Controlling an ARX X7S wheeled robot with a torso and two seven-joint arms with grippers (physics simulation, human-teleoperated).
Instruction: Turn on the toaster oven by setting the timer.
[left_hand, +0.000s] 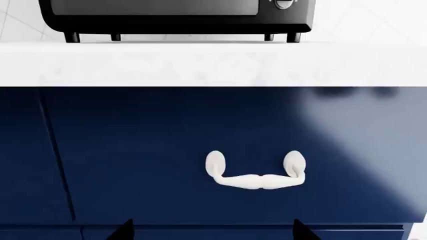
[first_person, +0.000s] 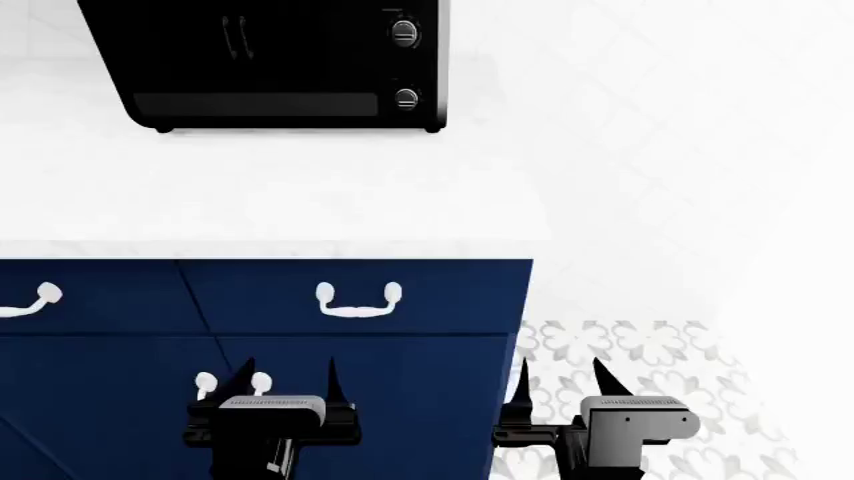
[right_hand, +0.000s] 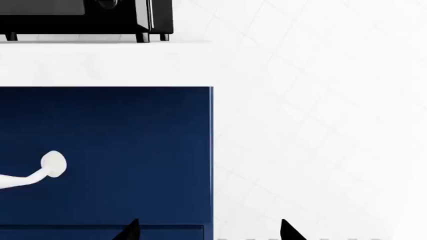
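The timer (first_person: 406, 98) on the toaster oven (first_person: 267, 65) sits far above both grippers, left (first_person: 288, 378) and right (first_person: 561, 378), fingers spread apart.

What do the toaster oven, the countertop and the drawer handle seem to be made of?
Toaster oven: glossy black body, probably painted metal or plastic; it reflects light.
Countertop: white stone look, faint veins; possibly marble.
Drawer handle: smooth off-white, maybe ceramic or painted metal.
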